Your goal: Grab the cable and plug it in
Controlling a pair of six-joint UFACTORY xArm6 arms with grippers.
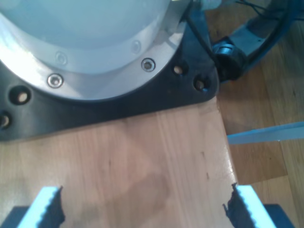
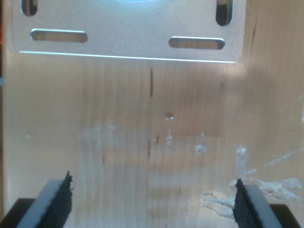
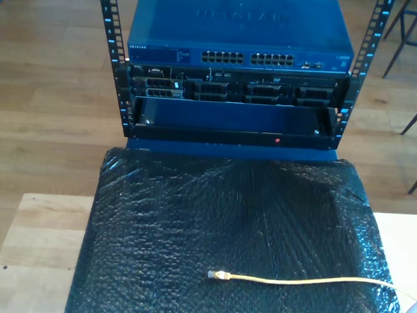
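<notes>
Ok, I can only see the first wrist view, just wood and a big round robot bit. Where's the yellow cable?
Observer: In the exterior view the yellow cable lies on black bubble wrap, with its plug towards that view's left.
Operator: Where could it plug in?
Observer: Beyond the wrap a blue network switch has a row of ports on its front.
Operator: Is my second gripper holding anything?
Observer: No. The second wrist view shows it open over bare wood, nothing between its fingertips.
</notes>
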